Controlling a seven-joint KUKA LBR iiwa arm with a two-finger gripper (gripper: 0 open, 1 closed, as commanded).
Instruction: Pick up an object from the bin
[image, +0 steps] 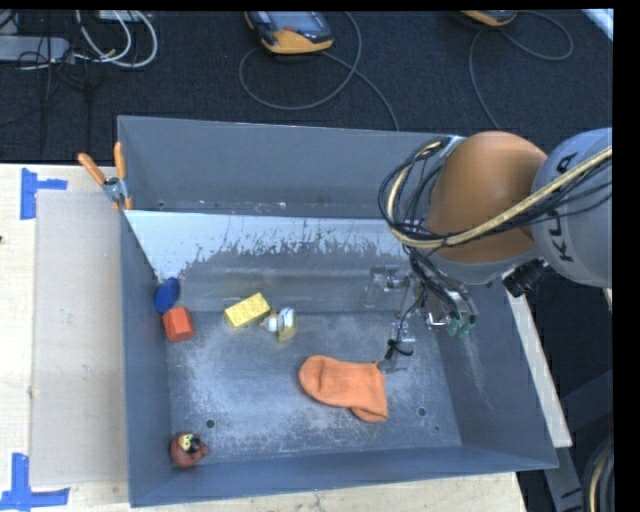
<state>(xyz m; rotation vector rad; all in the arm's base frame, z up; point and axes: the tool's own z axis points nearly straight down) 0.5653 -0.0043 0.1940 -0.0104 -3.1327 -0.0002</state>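
My gripper (400, 348) hangs in the right half of the bin, its fingertip just above the right end of an orange cloth mitt (345, 387) that lies flat on the floor near the middle. Nothing shows between the fingers. To the left of the mitt lie a yellow block (246, 310) and a small white and yellow piece (283, 322) beside it.
At the bin's left wall sit a blue piece (166, 294) and an orange-red cube (178, 324). A small brown and red round thing (187, 449) rests in the front left corner. The arm with its orange dome and cables covers the bin's right back part.
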